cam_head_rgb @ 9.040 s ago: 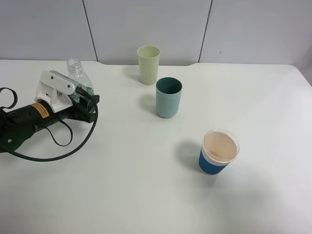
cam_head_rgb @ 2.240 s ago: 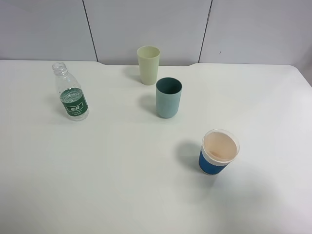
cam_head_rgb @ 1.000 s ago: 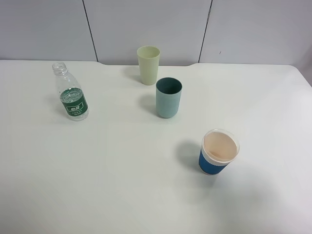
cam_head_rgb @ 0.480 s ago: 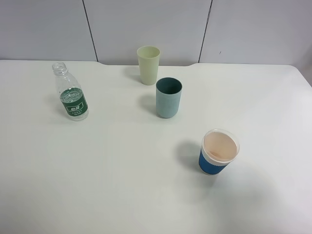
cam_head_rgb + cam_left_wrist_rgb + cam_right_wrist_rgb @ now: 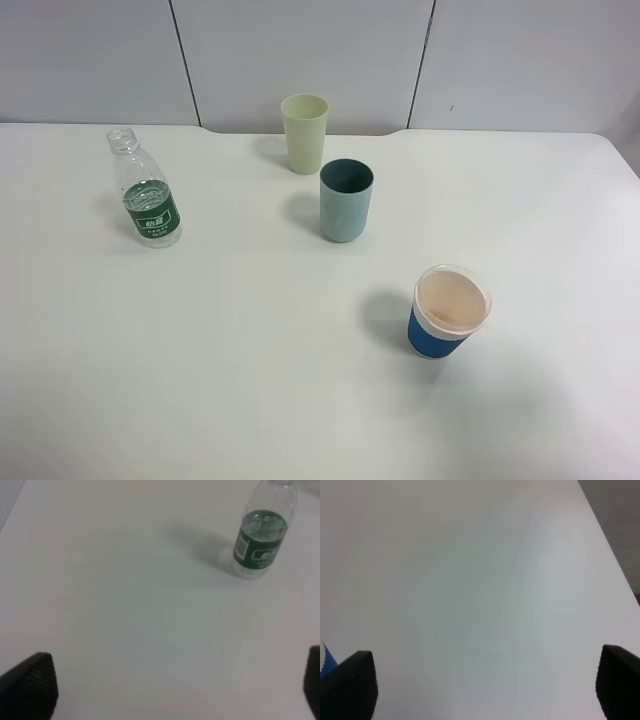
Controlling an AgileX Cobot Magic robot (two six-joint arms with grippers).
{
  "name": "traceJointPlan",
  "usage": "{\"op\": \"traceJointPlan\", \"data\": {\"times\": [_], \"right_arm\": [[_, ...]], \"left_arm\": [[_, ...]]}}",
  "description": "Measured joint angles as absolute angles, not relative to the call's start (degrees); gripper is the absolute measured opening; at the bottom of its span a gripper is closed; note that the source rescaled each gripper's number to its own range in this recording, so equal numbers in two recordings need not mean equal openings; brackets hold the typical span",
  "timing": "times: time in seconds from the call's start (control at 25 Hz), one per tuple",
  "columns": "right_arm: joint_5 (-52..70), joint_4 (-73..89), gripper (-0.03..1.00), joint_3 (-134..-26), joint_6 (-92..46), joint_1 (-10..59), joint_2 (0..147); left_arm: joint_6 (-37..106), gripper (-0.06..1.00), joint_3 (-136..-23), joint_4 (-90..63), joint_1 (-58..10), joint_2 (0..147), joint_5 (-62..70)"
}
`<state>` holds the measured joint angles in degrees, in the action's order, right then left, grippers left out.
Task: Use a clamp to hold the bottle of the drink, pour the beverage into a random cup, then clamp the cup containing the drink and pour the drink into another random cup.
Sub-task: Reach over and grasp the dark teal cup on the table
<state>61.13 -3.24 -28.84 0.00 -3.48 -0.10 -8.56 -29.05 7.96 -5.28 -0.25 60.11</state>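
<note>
A clear uncapped bottle [image 5: 146, 196] with a green label stands upright at the table's left; it also shows in the left wrist view [image 5: 261, 535]. A pale yellow-green cup [image 5: 304, 132] stands at the back, a teal cup [image 5: 346, 200] just in front of it. A blue paper cup [image 5: 448, 313] with a white rim stands at the right front; its edge shows in the right wrist view [image 5: 324, 657]. My left gripper [image 5: 172, 685] is open and empty, well back from the bottle. My right gripper [image 5: 485, 682] is open and empty over bare table. Neither arm shows in the high view.
The white table [image 5: 250, 350] ends at a grey panelled wall [image 5: 300, 50] at the back. The table's right edge [image 5: 610, 555] shows in the right wrist view.
Nine seconds ago the left gripper was around the bottle; it has since let go and drawn out of the high view. Nothing has moved in the last second.
</note>
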Motion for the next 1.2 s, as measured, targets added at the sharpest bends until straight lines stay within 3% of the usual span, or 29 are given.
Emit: {"op": "traceJointPlan", "data": {"times": [0.56, 1.2], "right_arm": [[58.9, -3.5, 0.79, -31.2, 0.0, -3.5, 1.3], [43.4, -8.7, 0.79, -39.4, 0.0, -3.5, 34.7]], "left_arm": [[-8.6, 1.0, -29.0, 8.0, -5.3, -0.2, 60.1], [-8.6, 1.0, -29.0, 8.0, -5.3, -0.2, 60.1]]}}
